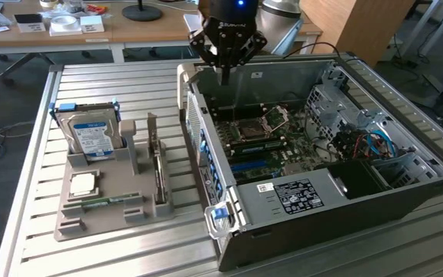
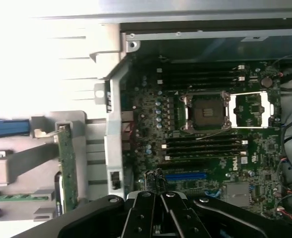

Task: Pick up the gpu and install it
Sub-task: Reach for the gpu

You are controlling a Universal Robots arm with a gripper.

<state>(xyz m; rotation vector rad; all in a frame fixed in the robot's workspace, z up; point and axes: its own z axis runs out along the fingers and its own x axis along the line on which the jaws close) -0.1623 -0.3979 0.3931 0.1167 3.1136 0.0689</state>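
The gpu (image 1: 158, 167) stands on edge in a slot of the grey holder tray (image 1: 98, 225), to the exterior view's left of the open computer case (image 1: 329, 196). In the wrist view the gpu (image 2: 66, 168) shows as a thin green board edge. My gripper (image 1: 223, 76) hangs over the case's far wall, above the motherboard (image 1: 260, 144), well apart from the gpu. Its fingers meet at the tips, shut on nothing. In the wrist view the gripper (image 2: 161, 198) sits over the motherboard (image 2: 151, 109) near a blue slot (image 2: 185, 175).
A silver hard drive (image 1: 90, 135) with a blue-white label stands at the tray's far end. A processor chip (image 1: 83, 183) and a narrow green memory stick (image 1: 102, 202) lie on the tray. The case's raised side wall (image 1: 198, 144) stands between tray and motherboard. Cables (image 1: 368, 144) fill the case's right.
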